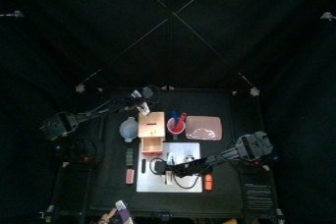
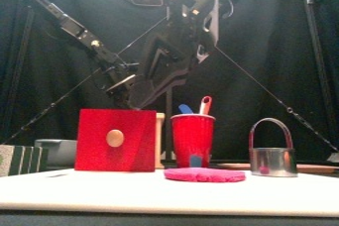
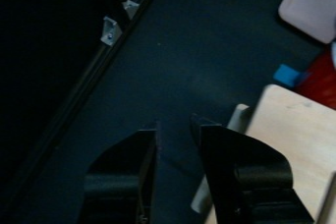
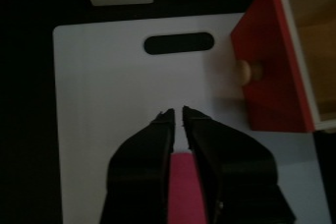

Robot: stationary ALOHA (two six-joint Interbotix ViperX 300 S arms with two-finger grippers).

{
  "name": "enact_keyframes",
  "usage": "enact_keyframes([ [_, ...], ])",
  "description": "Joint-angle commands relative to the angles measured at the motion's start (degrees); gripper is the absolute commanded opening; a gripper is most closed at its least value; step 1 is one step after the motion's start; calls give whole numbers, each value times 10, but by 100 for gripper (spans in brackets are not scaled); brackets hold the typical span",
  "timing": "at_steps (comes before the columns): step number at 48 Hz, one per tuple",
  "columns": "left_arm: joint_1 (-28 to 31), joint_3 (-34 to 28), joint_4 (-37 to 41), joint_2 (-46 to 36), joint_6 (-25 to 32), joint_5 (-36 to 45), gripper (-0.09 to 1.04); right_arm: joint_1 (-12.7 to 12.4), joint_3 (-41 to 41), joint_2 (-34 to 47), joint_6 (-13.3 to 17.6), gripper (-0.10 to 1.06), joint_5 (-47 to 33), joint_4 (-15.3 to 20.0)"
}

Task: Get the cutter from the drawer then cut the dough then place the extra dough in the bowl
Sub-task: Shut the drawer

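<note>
Right wrist view: R end effector [image 4: 176, 116] empty over thin pink dough [image 4: 183, 184] flat on white board [image 4: 118, 90]; L end effector [image 3: 176, 126] ajar.

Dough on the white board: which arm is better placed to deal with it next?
Probably the right. The right gripper hangs over the white board, close to the dough. The left gripper sits farther back, beyond the wooden box.

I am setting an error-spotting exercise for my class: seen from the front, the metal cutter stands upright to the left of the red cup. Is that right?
Not quite. The metal cutter does stand upright, but it is to the right of the red cup, not the left. The front view shows this.
</note>
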Motion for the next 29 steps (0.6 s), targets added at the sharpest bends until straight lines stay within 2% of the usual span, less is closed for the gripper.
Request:
enact_keyframes([
  [1, 2, -39, 24, 11, 13, 40, 63, -2, -33, 7, -3, 33, -8, 2],
  [9, 1, -46, -3, 24, 55, 68, 62, -13, -59, 31, -4, 33, -4, 2],
  [23, 0, -36, -100, 32, 175, 86, 62, -55, -70, 54, -5, 33, 4, -4],
  [29, 0, -38, -127, 39, 202, 84, 62, -69, -70, 58, -6, 33, 6, -6],
])
